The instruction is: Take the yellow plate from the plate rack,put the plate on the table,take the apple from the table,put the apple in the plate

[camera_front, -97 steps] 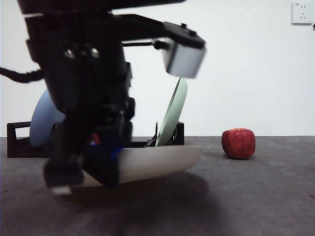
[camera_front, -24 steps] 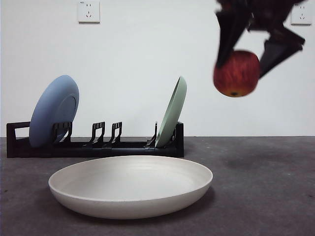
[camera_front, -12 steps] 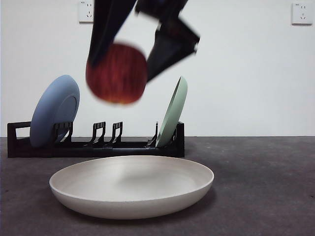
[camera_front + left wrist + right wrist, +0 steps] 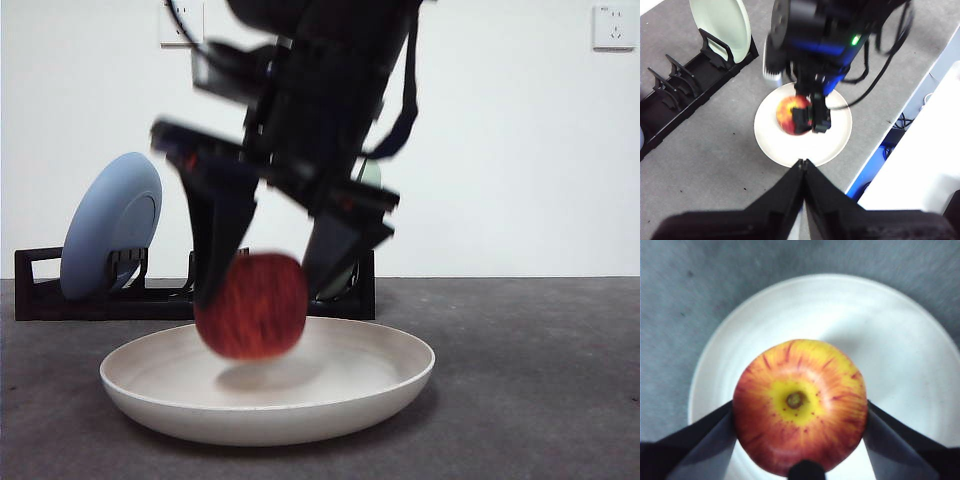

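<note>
Grey table (image 4: 540,400): right gripper (image 4: 262,275) clenching apple (image 4: 250,305) just above plate (image 4: 400,375); lower gently to centre before letting go, left gripper (image 4: 803,165) closed empty.

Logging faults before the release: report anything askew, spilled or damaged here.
Nothing stands out. The right gripper holds the apple over the yellow plate, which sits flat on the table.

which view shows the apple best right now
The right wrist view: the apple fills it, sharp, stem end and yellow patch facing the camera, held by the right tool over the yellow plate. The front view shows it blurred, just above the plate; the left wrist view shows it small, half hidden by the arm.
</note>
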{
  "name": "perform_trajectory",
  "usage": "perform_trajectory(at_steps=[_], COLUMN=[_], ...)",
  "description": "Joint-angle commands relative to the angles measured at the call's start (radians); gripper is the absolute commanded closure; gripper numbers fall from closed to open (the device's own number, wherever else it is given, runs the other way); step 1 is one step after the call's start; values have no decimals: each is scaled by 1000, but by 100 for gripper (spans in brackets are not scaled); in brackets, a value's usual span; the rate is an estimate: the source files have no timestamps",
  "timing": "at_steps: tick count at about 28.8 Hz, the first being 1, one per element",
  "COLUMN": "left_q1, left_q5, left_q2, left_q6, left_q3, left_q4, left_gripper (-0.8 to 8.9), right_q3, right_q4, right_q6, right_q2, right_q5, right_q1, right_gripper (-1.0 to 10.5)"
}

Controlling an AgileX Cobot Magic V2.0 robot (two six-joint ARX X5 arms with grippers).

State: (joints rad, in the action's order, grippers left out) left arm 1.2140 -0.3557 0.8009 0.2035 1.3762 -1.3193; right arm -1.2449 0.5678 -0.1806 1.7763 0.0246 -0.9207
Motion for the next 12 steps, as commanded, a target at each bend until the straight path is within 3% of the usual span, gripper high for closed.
perform_trajectory(at_steps=[1,4,5,9,12], left_q1=[3,3,3,3,3], left_q5=[0,0,0,0,0], left_q2=[-3,-6,-6,-6,-7], left_q6=[10,9,9,5,3], left_q3=[-2,-2,-2,-2,-2], left_q4=[2,2,2,2,2], left_gripper=[815,815,815,815,815], right_q3=[7,7,7,6,3], right_q4=[-5,-5,-5,-14,2], right_q6=[-14,-53,-62,-64,-63], right_q2=[40,63,66,64,57], right_q5=[-3,-3,-3,-3,-3], right_q1=[-1,-2,-2,-2,-2], right_gripper=[945,908,846,417,276])
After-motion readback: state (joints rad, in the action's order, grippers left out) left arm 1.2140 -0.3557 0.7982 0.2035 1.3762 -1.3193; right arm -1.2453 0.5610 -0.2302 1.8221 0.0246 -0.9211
